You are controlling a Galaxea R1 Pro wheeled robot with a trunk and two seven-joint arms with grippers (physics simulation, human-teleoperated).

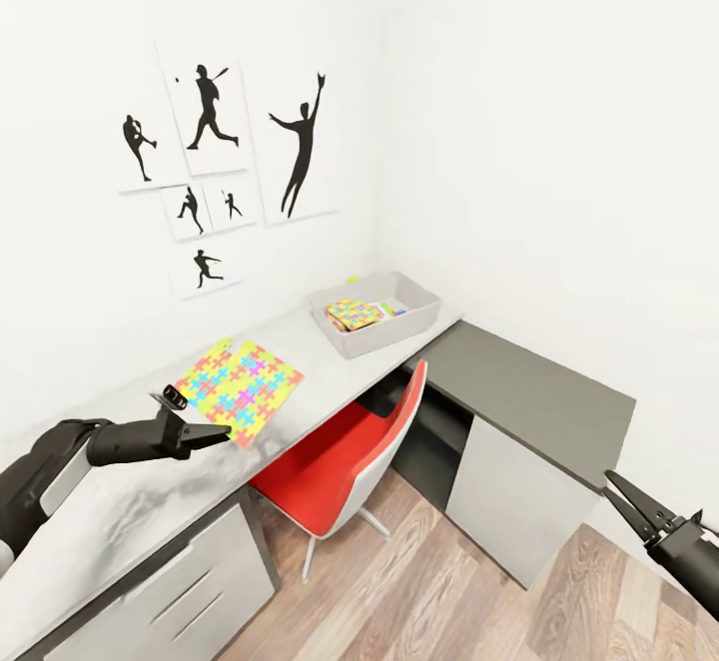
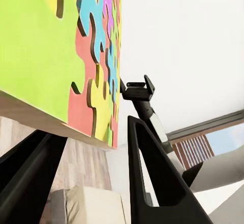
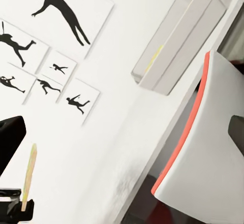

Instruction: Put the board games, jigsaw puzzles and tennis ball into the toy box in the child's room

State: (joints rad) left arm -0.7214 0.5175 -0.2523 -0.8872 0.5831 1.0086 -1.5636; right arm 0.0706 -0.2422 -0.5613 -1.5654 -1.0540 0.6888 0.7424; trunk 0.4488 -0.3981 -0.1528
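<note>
A jigsaw puzzle covered in yellow, pink, blue and green pieces hangs tilted a little above the table, casting a shadow on it. My left gripper is shut on its near corner. In the left wrist view the puzzle looms close above the dark fingers. The right wrist view shows the puzzle edge-on. The grey toy box stands at the table's far end, holding a second jigsaw puzzle and other colourful flat things too small to name. My right gripper is open and empty, low at the right.
A red-and-white chair is tucked under the table between my arms. A lower dark grey shelf unit meets the table at the right, by the wall. Framed baseball silhouettes hang above. Wood floor lies below.
</note>
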